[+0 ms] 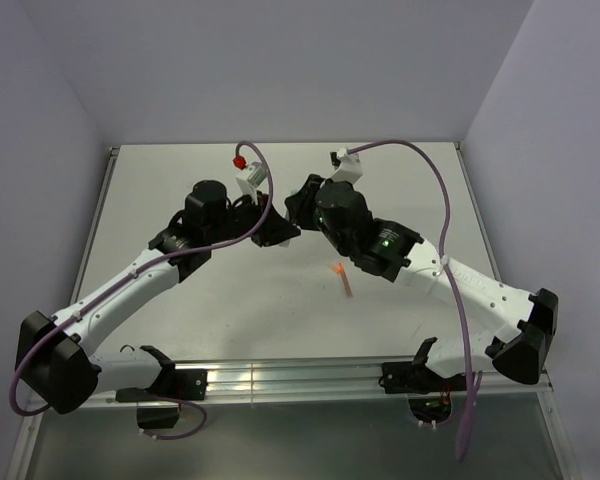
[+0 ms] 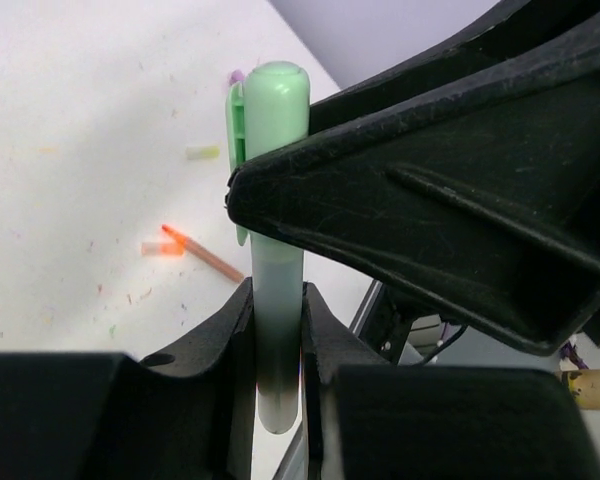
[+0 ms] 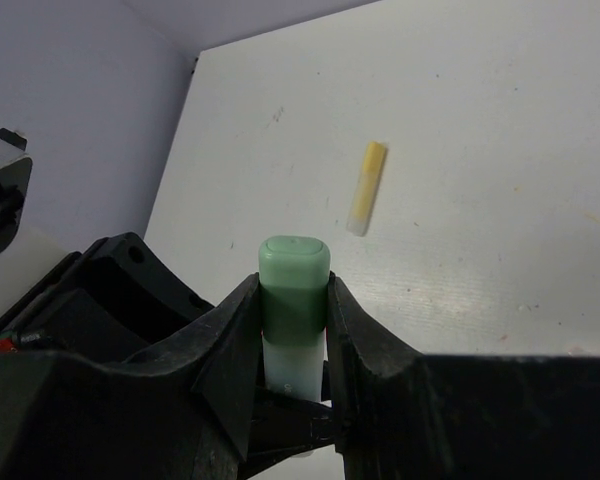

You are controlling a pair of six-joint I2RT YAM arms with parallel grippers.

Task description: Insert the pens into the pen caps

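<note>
Mint pen (image 2: 277, 355): likely light, stiff, slick. My left pincer (image 2: 277, 300) clamps its barrel; right pincer (image 3: 293, 292) clamps its cap (image 3: 294, 262).

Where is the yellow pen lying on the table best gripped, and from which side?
I would take the yellow pen at mid-barrel, coming from straight above and closing across its narrow width. It lies flat and alone on the table, both long sides free.
</note>
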